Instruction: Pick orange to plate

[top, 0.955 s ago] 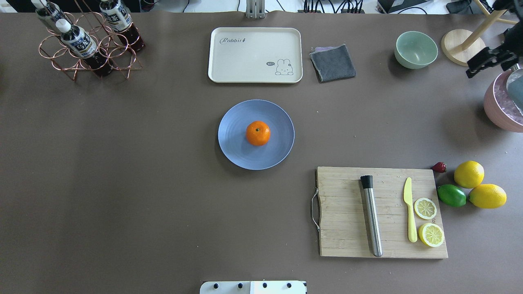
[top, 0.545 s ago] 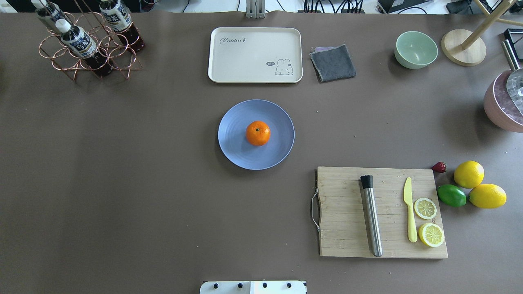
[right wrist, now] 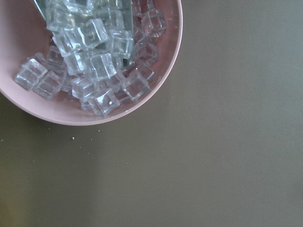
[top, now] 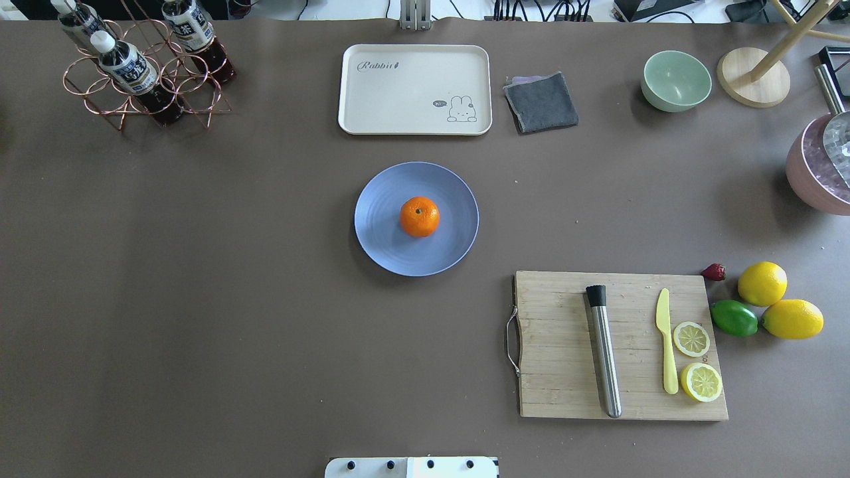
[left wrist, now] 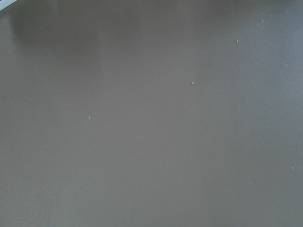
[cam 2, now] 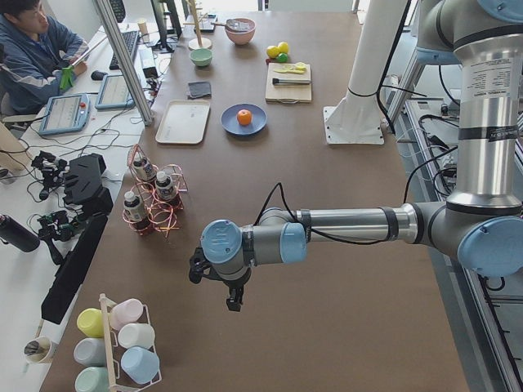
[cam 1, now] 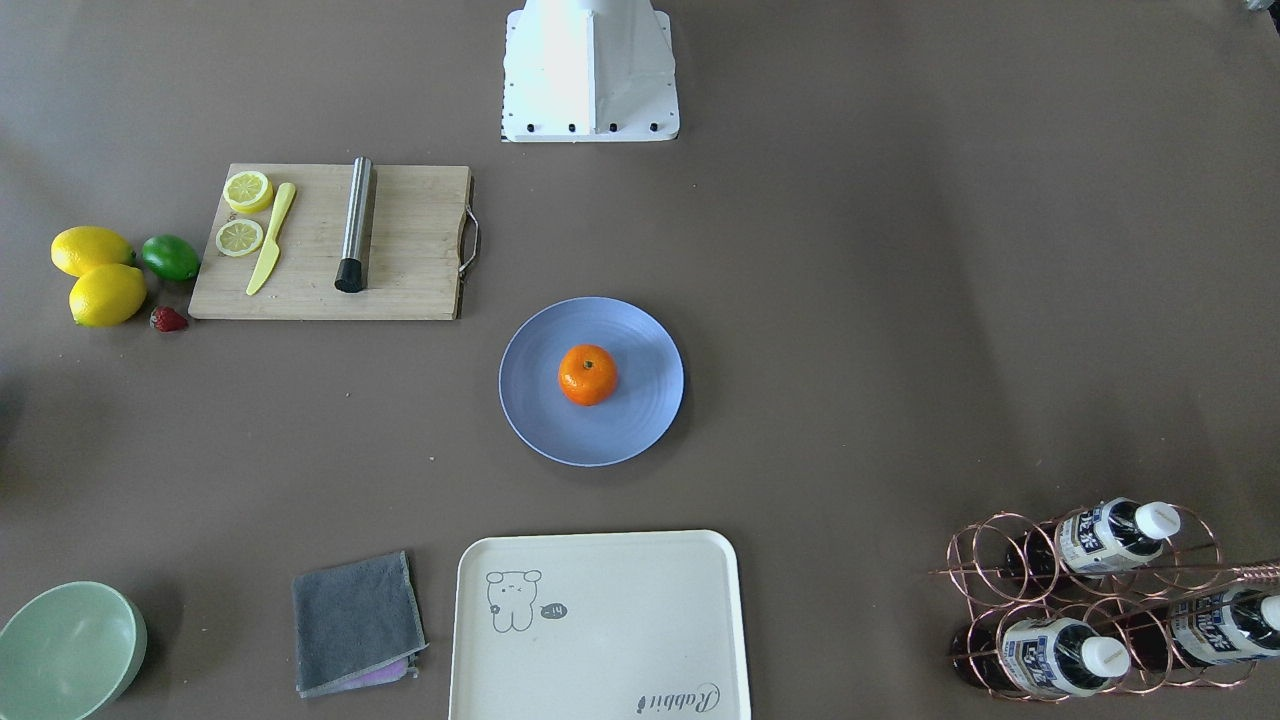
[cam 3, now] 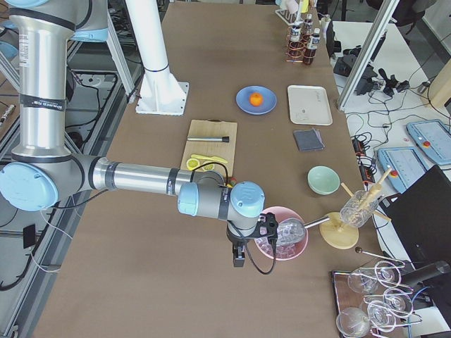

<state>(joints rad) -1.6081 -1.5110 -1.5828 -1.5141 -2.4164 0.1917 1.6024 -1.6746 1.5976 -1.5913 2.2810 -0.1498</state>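
Note:
The orange (top: 419,216) sits stem-up in the middle of the pale-blue plate (top: 382,249) at the table's centre, also seen in the front-facing view as orange (cam 1: 587,374) on plate (cam 1: 640,430). Nothing touches it. My left gripper (cam 2: 234,299) shows only in the left side view, far out over bare table near the bottle rack end. My right gripper (cam 3: 238,258) shows in the right side view, beside the pink bowl. Both are open. Neither wrist view shows fingers.
A cutting board (top: 558,372) with muddler, yellow knife and lemon slices lies front right, lemons (top: 762,283) and a lime (top: 734,318) beside it. Cream tray (top: 415,89), grey cloth (top: 541,101), green bowl (top: 676,80), bottle rack (top: 143,73), pink ice bowl (top: 810,179).
The right gripper, seen a second ago at the overhead view's upper right edge, has moved out of that view. The orange and plate have not moved.

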